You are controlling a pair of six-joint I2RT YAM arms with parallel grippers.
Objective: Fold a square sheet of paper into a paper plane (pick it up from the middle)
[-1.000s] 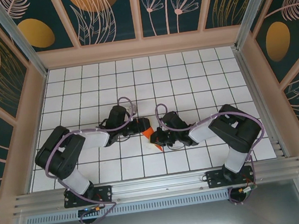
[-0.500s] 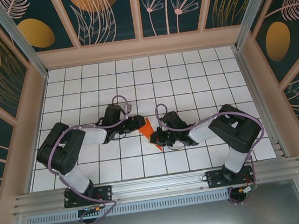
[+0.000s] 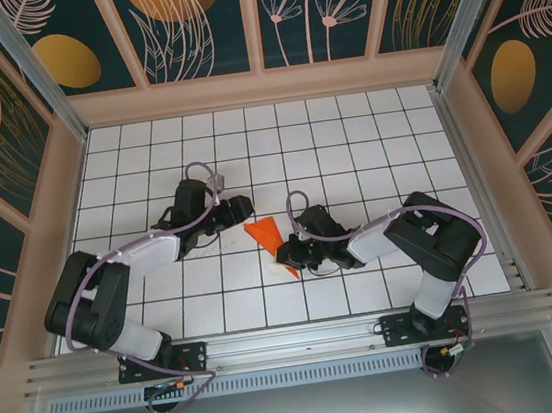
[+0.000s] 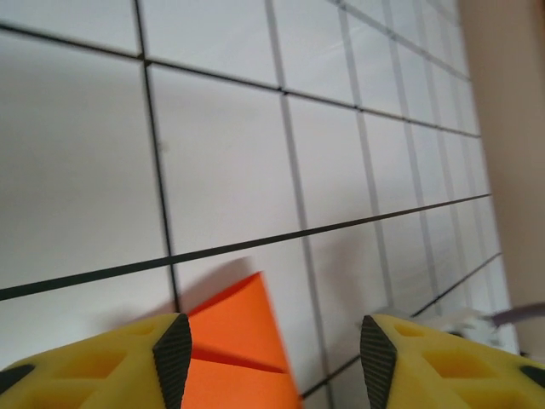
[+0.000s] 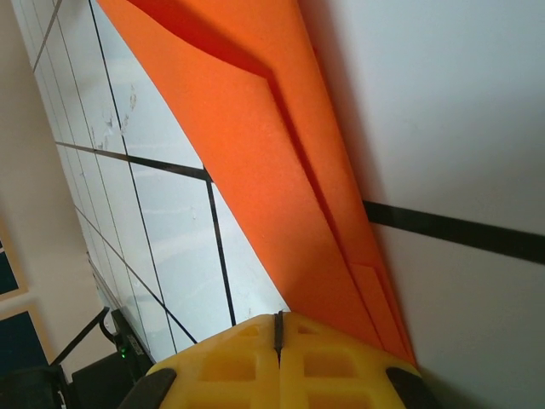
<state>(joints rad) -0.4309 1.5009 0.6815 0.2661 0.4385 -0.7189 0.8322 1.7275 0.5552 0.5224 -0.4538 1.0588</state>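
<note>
From above and behind, I see the whole tiled surface, with my bases at 6 o'clock. My left wrist camera looks low and close past my left fingers. My right wrist camera sits closer still, over my right fingers. All three share the folded orange paper.

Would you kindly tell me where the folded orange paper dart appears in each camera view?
Top external: the folded orange paper dart lies near the middle of the white tiled table.
Left wrist: the dart sits at the bottom edge, left of centre, one corner pointing up.
Right wrist: the dart runs as a diagonal band from the top to the lower right.
Shared landmark: the table's black grid lines.
</note>
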